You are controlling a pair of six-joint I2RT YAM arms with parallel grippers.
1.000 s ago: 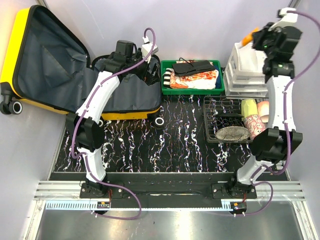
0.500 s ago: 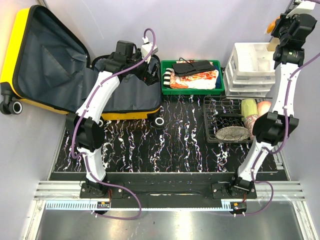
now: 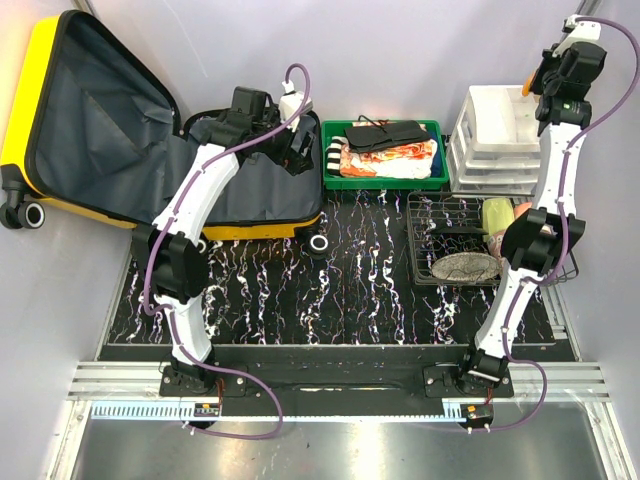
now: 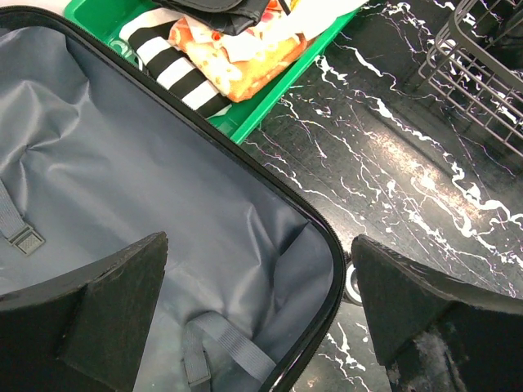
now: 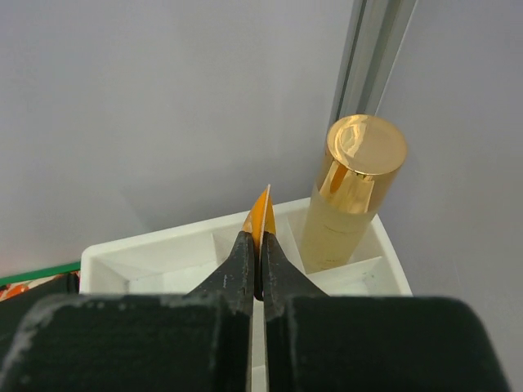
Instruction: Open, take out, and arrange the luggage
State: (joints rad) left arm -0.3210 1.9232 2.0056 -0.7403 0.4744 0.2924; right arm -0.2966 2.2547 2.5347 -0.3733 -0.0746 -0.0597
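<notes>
Luggage point(image 3: 100, 120) at 10 o'clock: yellow shell, dark grey lining. Tray point(image 3: 385, 183) at 12: green. Striped cloth point(image 4: 176, 69): black-white. Table point(image 3: 360, 290): black, white marbling. Bottle point(image 5: 351, 192): gold. Sliver point(image 5: 261, 212): orange.

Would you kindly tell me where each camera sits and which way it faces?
Top external: above and behind the arms, looking down on the table; left arm and right arm show.
Left wrist: on the left arm, looking down past the open left gripper into the luggage, green tray beside.
Right wrist: faces the wall over the white organizer; right gripper shut on an orange item.
Shared: top and left wrist both show luggage and green tray.
</notes>
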